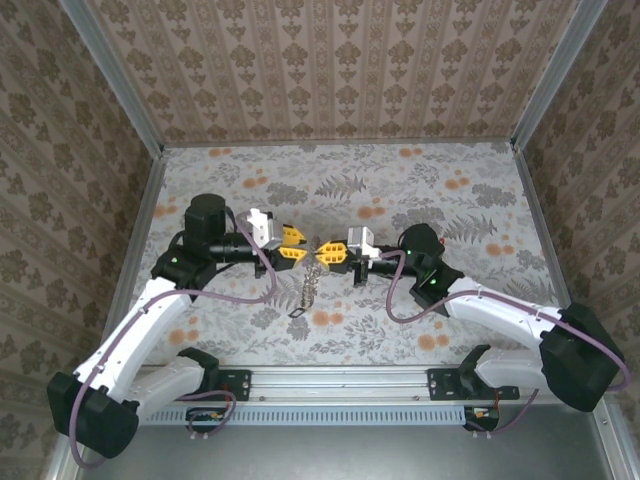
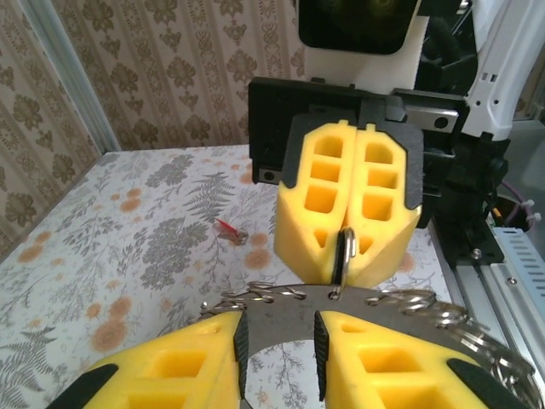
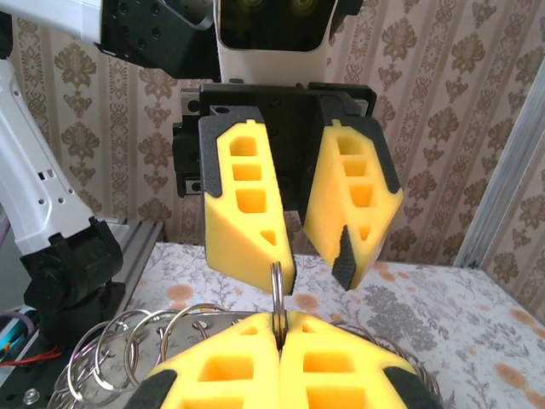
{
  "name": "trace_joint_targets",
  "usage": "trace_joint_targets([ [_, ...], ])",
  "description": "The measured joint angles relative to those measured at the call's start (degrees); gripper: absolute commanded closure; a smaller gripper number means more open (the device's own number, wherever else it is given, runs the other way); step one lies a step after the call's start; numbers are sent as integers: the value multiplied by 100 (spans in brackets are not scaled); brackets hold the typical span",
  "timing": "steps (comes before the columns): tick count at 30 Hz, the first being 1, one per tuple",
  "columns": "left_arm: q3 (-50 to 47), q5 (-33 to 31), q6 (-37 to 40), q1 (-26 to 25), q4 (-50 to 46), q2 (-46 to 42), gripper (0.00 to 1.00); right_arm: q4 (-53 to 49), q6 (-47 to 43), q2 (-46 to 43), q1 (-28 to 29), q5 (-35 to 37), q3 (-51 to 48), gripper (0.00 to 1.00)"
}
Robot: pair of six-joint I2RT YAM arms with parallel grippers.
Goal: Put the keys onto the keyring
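Note:
My right gripper point(image 1: 328, 252) point(image 3: 279, 328) is shut on a thin metal keyring point(image 3: 275, 285), which stands upright between its yellow fingers. The keyring point(image 2: 345, 247) passes through a hole in a flat, curved grey metal band point(image 2: 281, 308). Wire rings point(image 2: 460, 319) point(image 3: 111, 349) hang along that band. From above, this bunch of keys point(image 1: 311, 282) dangles below the two meeting grippers, with a small black piece point(image 1: 298, 312) at its low end. My left gripper point(image 1: 293, 247) point(image 2: 278, 325) point(image 3: 317, 268) faces the right one, open, and the band lies across the gap between its fingers.
A small red plastic piece point(image 2: 226, 227) lies on the flowered tablecloth point(image 1: 420, 180) beyond the grippers. Wallpapered walls close in the back and both sides. A metal rail point(image 1: 340, 385) runs along the near edge between the arm bases. Purple cables point(image 1: 255, 290) loop beside both arms.

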Motion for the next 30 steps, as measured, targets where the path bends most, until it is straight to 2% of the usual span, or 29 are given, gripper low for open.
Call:
trace_joint_targets([
  [12, 31, 111, -581, -157, 264, 313, 75, 807, 476, 376, -44, 120, 4, 100],
  [18, 109, -109, -911, -278, 459, 428, 78, 1143, 772, 522, -155, 160, 4, 100],
  [22, 118, -258, -1091, -354, 654, 420, 74, 1241, 804, 522, -208, 186, 4, 100],
  [27, 118, -402, -1078, -422, 649, 269, 73, 1064, 625, 411, -195, 188, 48, 100],
  [30, 304, -315, -699, -472, 219, 219, 74, 745, 461, 238, -149, 92, 109, 100],
])
